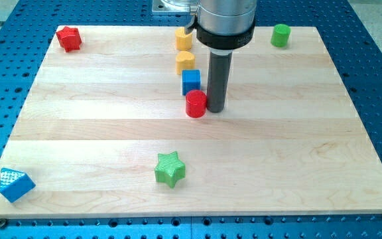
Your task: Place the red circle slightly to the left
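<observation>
The red circle (195,104) is a short red cylinder near the middle of the wooden board (98,133). My tip (216,109) stands just to its right, touching or almost touching its side. A blue cube (191,82) sits right above the red circle, close against it.
Two yellow blocks (184,38) (186,62) lie above the blue cube. A red star-like block (68,38) is at top left, a green cylinder (280,35) at top right, a green star (170,168) at lower middle, a blue block (15,184) at the bottom left corner.
</observation>
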You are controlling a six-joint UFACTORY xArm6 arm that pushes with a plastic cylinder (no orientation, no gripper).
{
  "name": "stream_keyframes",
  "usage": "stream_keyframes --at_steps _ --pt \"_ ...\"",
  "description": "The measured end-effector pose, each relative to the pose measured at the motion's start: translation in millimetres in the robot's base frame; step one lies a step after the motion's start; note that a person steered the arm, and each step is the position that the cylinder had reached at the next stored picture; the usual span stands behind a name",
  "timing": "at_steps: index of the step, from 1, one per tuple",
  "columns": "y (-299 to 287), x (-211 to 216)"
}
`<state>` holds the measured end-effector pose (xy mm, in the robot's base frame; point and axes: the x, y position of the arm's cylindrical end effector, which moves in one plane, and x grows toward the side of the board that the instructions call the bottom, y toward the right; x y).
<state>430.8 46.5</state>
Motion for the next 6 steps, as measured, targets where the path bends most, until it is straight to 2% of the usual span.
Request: stream_keyframes --at_steps 2,4,5,6 --pt "1 -11" --pt "-30 0" --pt "-13 5" --pt "31 -39"
